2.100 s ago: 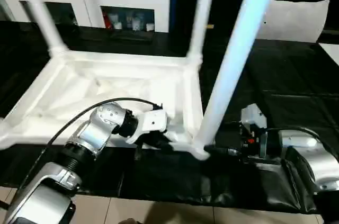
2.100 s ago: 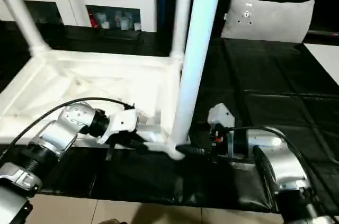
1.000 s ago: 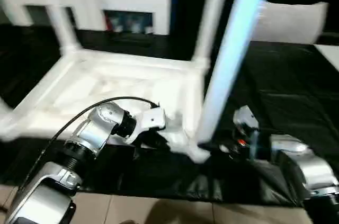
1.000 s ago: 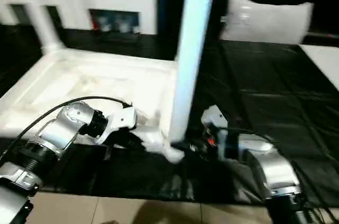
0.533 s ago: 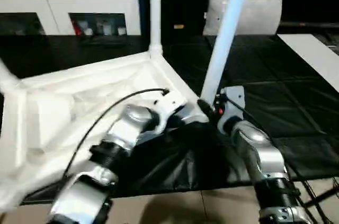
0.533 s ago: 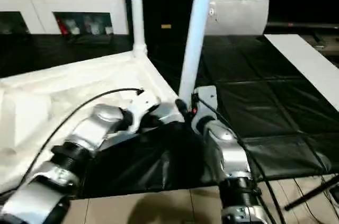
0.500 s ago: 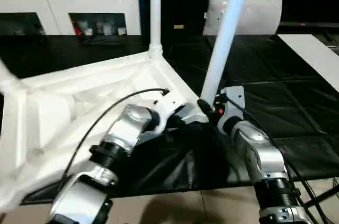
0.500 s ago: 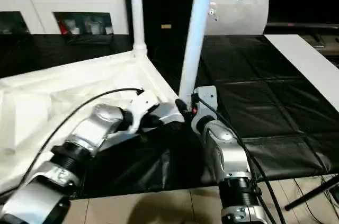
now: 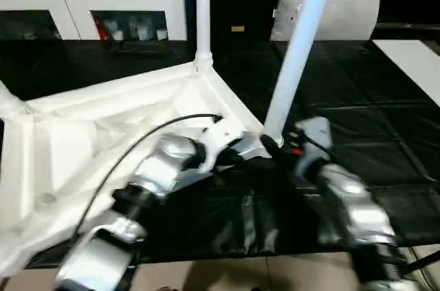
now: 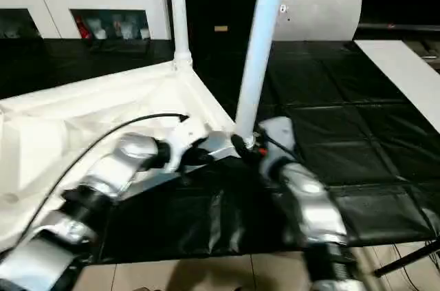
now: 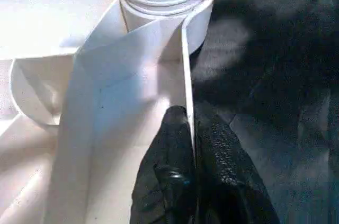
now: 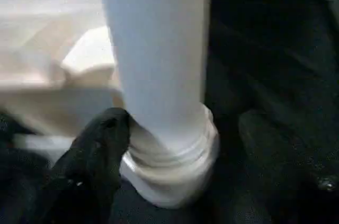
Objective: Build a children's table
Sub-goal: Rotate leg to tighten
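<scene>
- Table [image 9: 103, 139] upside down on black mat [image 9: 385, 133]; near-corner leg [image 9: 297, 50] upright in socket, approx 3 o'clock of centre.
- L gripper [image 11: 189, 144] pinched shut on table's rim.
- R gripper [image 12: 175, 144] has just widened from its grip: one finger [image 12: 100, 144] touching the leg base, other apart. Judged: leg seated.

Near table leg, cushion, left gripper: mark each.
near table leg [image 9: 297, 50], left eye view, mid shaft.
cushion [image 9: 347, 12], left eye view, front face.
left gripper [image 11: 192, 128], left wrist view, between fingertips pinching the tabletop rim.

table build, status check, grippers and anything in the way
Left gripper shut on table top rim. Right gripper open around near leg base. Nothing in the way.
</scene>
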{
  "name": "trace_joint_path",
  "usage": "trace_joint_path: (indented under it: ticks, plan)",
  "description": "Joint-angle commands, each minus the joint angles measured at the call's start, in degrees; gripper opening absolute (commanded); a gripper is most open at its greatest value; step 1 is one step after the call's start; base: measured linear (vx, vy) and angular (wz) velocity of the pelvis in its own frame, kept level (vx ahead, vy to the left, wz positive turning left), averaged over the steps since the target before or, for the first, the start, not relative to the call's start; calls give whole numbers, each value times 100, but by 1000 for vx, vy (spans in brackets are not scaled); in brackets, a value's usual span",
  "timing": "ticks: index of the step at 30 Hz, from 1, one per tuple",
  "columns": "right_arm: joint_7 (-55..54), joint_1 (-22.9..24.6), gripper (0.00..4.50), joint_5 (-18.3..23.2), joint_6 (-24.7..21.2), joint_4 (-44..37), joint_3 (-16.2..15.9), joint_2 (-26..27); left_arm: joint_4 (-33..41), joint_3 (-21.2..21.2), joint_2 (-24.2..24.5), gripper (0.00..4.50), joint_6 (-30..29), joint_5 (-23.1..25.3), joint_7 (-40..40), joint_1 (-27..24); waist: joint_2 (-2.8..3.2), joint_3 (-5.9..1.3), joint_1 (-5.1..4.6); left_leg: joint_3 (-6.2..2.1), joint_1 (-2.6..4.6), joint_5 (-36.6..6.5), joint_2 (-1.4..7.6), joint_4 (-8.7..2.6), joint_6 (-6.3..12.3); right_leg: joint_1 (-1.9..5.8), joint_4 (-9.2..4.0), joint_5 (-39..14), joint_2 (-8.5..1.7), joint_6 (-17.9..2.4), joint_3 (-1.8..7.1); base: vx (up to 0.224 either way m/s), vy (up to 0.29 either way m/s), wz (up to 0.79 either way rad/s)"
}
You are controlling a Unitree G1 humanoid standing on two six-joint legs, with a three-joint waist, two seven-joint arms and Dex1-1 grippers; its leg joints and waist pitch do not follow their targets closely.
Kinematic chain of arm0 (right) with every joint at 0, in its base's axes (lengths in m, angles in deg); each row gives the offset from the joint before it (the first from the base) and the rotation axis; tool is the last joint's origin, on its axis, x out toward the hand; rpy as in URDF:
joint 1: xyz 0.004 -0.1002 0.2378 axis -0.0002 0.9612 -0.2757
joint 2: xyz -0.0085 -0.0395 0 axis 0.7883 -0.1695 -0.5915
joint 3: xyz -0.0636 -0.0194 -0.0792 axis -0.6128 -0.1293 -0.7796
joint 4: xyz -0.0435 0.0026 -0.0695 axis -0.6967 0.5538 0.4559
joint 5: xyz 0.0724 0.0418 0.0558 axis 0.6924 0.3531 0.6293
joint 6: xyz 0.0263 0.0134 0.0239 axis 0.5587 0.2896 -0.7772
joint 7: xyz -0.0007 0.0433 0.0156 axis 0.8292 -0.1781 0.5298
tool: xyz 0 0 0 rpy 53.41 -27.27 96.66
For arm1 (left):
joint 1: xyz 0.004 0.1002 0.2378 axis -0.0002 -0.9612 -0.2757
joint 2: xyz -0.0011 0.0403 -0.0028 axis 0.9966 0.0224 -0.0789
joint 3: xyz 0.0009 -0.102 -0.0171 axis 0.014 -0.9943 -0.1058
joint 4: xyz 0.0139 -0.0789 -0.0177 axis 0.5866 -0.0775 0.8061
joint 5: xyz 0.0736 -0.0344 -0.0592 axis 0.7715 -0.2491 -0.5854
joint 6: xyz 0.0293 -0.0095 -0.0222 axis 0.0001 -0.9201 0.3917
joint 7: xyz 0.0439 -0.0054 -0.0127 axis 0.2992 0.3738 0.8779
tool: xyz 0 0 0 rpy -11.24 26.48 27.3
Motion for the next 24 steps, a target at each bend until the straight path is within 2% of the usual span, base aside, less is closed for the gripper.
trace_joint_path:
  ticks: [1, 4, 6, 10, 11, 16, 19, 21, 23, 24]
  plan:
    - [644, 35, 391, 124, 132, -249, -43, -300, 124, 221, 184, 0, 318, 18, -507, -91, -42, -416, 42, -90, 77, -1166, 291, -363, 491, 309, -327, -886, -333, -1378, 239, 0, 0, 0]
    - [1314, 95, 396, 211, 250, -374, -176, -685, 101, 288, 358, 0, 560, -57, -910, -128, -36, -399, 80, -80, 104, -1215, 311, -366, 529, 304, -334, -1030, -333, -1432, 233, 0, 0, 0]
    - [2139, 148, 396, 394, 301, -477, -339, -1086, 58, 392, 556, 0, 902, -157, -1434, -155, -32, -380, 117, -81, 134, -1436, 332, -381, 459, 281, -358, -1367, -324, -1392, 235, 0, 0, 0]
    - [3183, 109, 396, 693, 191, -489, -547, -1461, -50, 593, 820, 0, 1367, -152, -2013, -105, -22, -373, 177, -87, 179, -1689, 360, -401, 369, 244, -362, -1492, -314, -1412, 239, 0, 0, 0]
    - [3388, 78, 380, 714, 170, -462, -617, -1521, -83, 628, 864, 0, 1482, -154, -2141, -86, -24, -372, 197, -83, 182, -1733, 362, -407, 328, 243, -357, -1514, -321, -1410, 243, 0, 0, 0]
    - [3985, -89, 342, 780, 35, -345, -875, -1620, -14, 770, 994, 0, 1729, -222, -2716, -49, -48, -366, 259, -69, 183, -1818, 370, -422, 203, 240, -356, -1818, -339, -1342, 245, 0, 0, 0]
    - [4220, -155, 314, 807, 30, -294, -1021, -1636, 73, 847, 1033, 0, 1813, -264, -2974, -52, -42, -374, 300, -47, 202, -1743, 385, -413, 177, 214, -346, -1744, -351, -1360, 262, 0, 0, 0]
    - [4428, -177, 305, 873, 47, -297, -1127, -1636, 102, 912, 1046, 0, 1887, -299, -3135, -41, -61, -385, 323, -39, 192, -1653, 382, -405, 195, 228, -321, -1644, -353, -1390, 260, 0, 0, 0]
    - [4559, -182, 280, 946, -25, -329, -1170, -1627, 73, 948, 1045, 0, 1967, -305, -3225, -23, -45, -390, 340, -35, 195, -1586, 389, -401, 210, 226, -313, -1573, -352, -1397, 260, 0, 0, 0]
    - [4651, -180, 275, 970, -76, -353, -1211, -1639, 42, 964, 1045, 0, 2013, -299, -3269, -8, -57, -394, 354, -28, 194, -1559, 388, -394, 227, 229, -306, -1522, -348, -1408, 260, 0, 0, 0]
